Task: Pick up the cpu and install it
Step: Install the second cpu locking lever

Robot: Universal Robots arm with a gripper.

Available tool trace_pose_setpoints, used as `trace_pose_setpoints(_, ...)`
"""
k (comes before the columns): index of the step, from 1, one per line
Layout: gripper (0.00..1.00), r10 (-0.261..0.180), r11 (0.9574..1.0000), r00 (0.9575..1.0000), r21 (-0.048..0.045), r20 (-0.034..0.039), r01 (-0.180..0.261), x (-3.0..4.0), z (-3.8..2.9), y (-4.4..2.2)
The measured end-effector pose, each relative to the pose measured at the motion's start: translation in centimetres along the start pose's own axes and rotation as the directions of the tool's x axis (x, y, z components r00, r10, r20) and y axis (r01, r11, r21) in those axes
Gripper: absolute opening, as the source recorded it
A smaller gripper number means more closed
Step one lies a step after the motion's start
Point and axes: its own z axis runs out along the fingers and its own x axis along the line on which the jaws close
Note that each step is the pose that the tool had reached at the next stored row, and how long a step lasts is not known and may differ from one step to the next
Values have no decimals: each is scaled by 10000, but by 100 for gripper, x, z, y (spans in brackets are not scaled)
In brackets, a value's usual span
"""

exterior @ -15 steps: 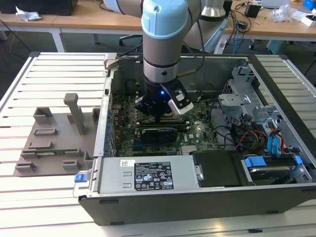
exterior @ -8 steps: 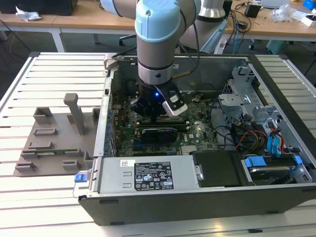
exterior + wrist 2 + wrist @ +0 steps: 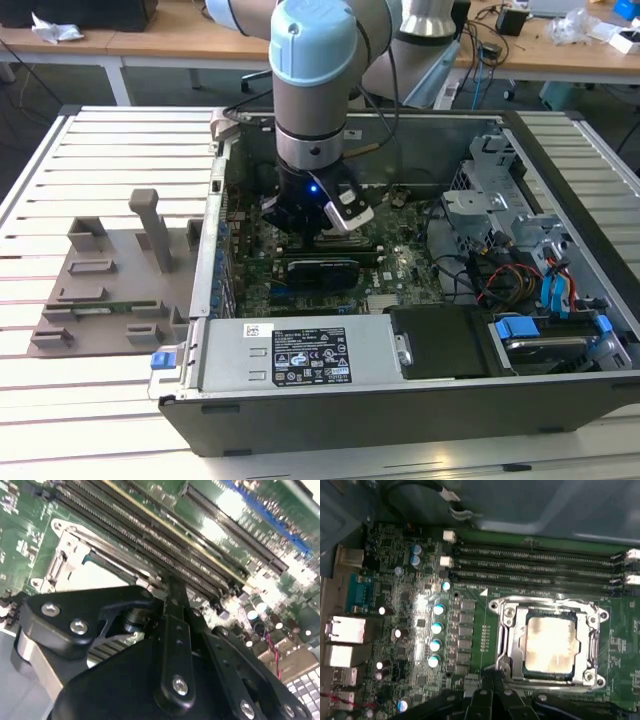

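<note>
On the slatted table [image 3: 120, 150], near its edge at the exterior view's left, stands the grey plastic fixture block [image 3: 110, 290], with no chip to be made out on it. Just beside it the open computer case [image 3: 400, 400] takes up the middle of the table, and the arm [image 3: 312, 80] reaches straight down into it over the motherboard [image 3: 400, 260]. The gripper [image 3: 315, 215] hangs low over the board. In both wrist views its black fingers [image 3: 492, 682] look drawn together with nothing between them, so I judge it closed and empty. In the first wrist view the row of blue-topped capacitors [image 3: 437, 625] comes first, then the socket frame [image 3: 505, 630] below the long memory slots [image 3: 535, 562]. The cpu [image 3: 551, 644] lies inside that frame, near the gripper's tips but apart from them. It is a flat square with a pale silvery top, a little mottled, its edges parallel to the frame's. The placing step therefore looks done, with the chip already set in the socket. Whether it is fully seated I cannot tell. Any further move calls for a straight, careful path, so the chip is not nudged out of square.
</note>
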Motion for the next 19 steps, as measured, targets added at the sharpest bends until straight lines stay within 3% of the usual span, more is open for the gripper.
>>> trace_pose_setpoints(5,11,-4,10000,10000,-12,39,4,4,-34,7)
trace_pose_setpoints(10,11,-2,10000,10000,53,30,2,-1,-111,19)
trace_pose_setpoints(14,11,-8,9997,10000,231,-16,8,-73,-104,95)
trace_pose_setpoints(17,11,-4,9990,9999,448,-112,9,-196,-95,169)
trace_pose_setpoints(19,11,-3,9988,9999,492,-167,11,-257,-91,199)
